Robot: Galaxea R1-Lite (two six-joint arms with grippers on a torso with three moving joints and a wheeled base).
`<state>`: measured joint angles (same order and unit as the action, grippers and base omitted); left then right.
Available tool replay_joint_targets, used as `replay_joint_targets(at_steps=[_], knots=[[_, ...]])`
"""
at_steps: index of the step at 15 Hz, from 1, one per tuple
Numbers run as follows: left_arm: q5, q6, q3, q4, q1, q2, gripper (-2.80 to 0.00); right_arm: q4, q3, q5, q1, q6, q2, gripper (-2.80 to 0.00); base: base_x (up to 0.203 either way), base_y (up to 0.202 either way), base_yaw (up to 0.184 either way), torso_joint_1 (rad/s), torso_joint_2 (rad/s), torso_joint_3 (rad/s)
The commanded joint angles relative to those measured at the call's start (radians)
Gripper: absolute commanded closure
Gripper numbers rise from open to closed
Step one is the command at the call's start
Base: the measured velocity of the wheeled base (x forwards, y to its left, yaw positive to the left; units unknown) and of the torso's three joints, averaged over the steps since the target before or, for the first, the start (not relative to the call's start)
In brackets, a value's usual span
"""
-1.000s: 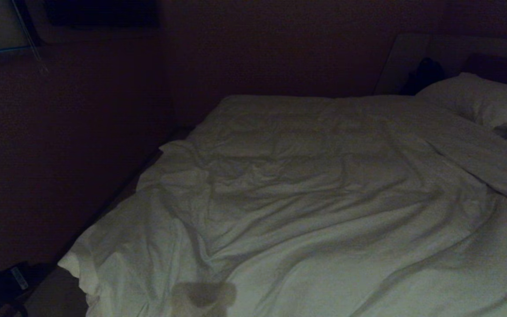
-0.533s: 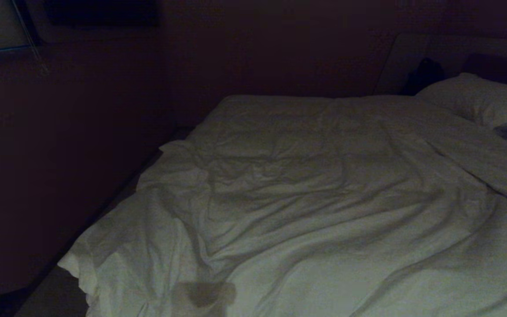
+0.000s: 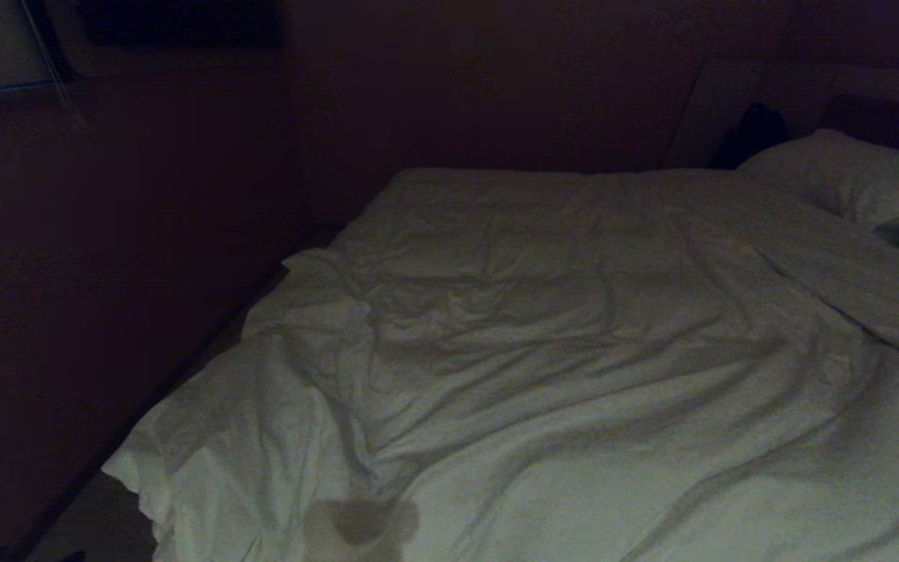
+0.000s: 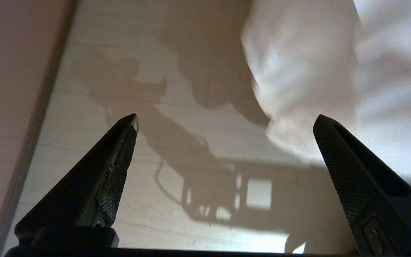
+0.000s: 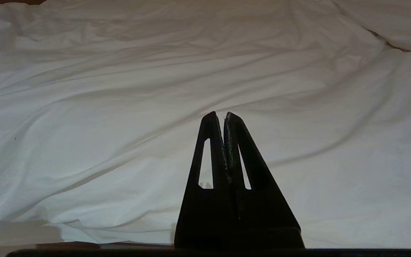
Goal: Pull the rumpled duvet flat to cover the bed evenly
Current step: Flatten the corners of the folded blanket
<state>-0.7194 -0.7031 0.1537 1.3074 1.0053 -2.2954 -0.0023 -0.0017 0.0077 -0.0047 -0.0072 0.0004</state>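
Head view shows no brand, label or legible writing anywhere. The duvet (image 3: pixel 559 351) fills the centre and lower right of the frame, a thick white cover lying across the bed (image 3: pixel 207 355), rumpled into long diagonal folds, with its lower-left corner bunched and hanging over the bed's edge. Along the right of the frame one of its edges lies folded back as a flat band, and a white pillow (image 3: pixel 855 179) sits in the upper right, just beyond that band. The rest of the frame, upper and left, is a dark wall. In the left wrist view the left gripper (image 4: pixel 225 119) has its two black fingers spread wide with nothing between them, hanging over pale floor (image 4: pixel 95 89) beside a puffy white edge of the duvet in the upper right of that frame. In the right wrist view the right gripper (image 5: pixel 219 116) has its fingers pressed together on nothing, poised low over the wrinkled duvet, which fills that whole frame.
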Motion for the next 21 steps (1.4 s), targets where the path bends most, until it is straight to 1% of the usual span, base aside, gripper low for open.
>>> replay_joint_targets(at_steps=[1,3,6,8,9,12,13,14,19,21], knots=[[-0.012,-0.114,-0.029,0.007,0.003,-0.079,-2.8,-0.001,0.0,0.0,0.0,0.0,0.001,0.0,0.0,0.0,0.0,0.0,0.0,0.0],[-0.035,-0.227,-0.068,0.01,0.009,-0.123,-2.8,-0.001,0.0,0.0,0.0,0.0,0.001,0.0,0.0,0.0,0.0,0.0,0.0,0.0],[-0.056,-0.305,-0.128,0.01,0.008,-0.156,-2.8,-0.001,0.0,0.0,0.0,0.0,0.001,0.0,0.0,0.0,0.0,0.0,0.0,0.0],[-0.057,-0.353,-0.14,0.016,0.007,-0.188,-2.8,-0.001,0.0,0.0,0.0,0.0,0.001,0.0,0.0,0.0,0.0,0.0,0.0,0.0],[-0.057,-0.356,-0.143,0.028,0.007,-0.194,-2.8,-0.001,0.0,0.0,0.0,0.0,0.001,0.0,0.0,0.0,0.0,0.0,0.0,0.0],[-0.056,-0.362,-0.151,0.159,0.007,-0.297,-2.8,0.0,0.0,0.0,0.0,0.0,0.001,0.0,0.0,0.0,0.0,0.0,0.0,0.0],[-0.055,-0.362,-0.152,0.198,0.007,-0.321,0.0,-0.001,0.0,0.0,0.0,0.0,0.001,0.0,0.0,0.0,0.0,0.0,0.0,0.0],[-0.055,-0.361,-0.152,0.22,0.007,-0.331,0.0,-0.001,0.0,0.0,0.0,0.0,0.001,0.0,0.0,0.0,0.0,0.0,0.0,0.0],[-0.057,-0.368,-0.152,0.222,0.001,-0.343,0.0,-0.001,0.0,0.0,0.0,0.0,0.001,0.0,0.0,0.0,0.0,0.0,0.0,0.0],[-0.058,-0.372,-0.152,0.222,-0.012,-0.348,0.0,0.0,0.0,0.0,0.0,0.0,0.001,0.0,0.0,0.0,0.0,0.0,0.0,0.0]])
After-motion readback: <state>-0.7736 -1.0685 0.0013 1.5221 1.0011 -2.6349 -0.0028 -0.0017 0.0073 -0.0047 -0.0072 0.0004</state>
